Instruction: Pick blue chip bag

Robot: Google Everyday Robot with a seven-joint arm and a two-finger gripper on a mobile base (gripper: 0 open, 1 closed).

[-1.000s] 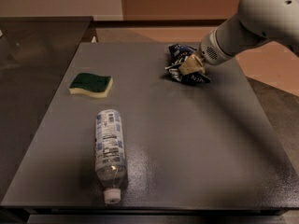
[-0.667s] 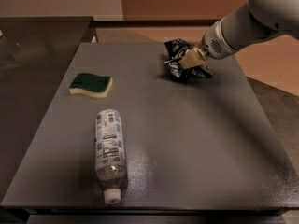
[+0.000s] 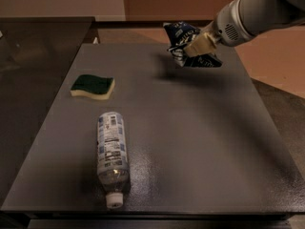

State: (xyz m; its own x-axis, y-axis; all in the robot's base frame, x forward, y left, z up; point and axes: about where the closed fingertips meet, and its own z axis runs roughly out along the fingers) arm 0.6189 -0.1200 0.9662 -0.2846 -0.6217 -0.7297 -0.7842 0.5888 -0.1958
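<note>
The blue chip bag (image 3: 183, 38) is a small crumpled navy foil bag with white markings. It hangs in the air above the far right part of the grey table (image 3: 200, 142), with its shadow on the surface below. My gripper (image 3: 196, 46) comes in from the upper right on a white arm and is shut on the bag, its tan fingers (image 3: 200, 44) pinching the bag's middle.
A green and yellow sponge (image 3: 93, 86) lies at the table's left. A clear plastic bottle (image 3: 112, 155) with a blue-white label lies on its side near the front, cap toward the front edge. A dark counter (image 3: 33, 56) stands to the left.
The gripper has risen with the blue chip bag, lifting it off the table surface and a little toward the far edge. The sponge and bottle have not moved.
</note>
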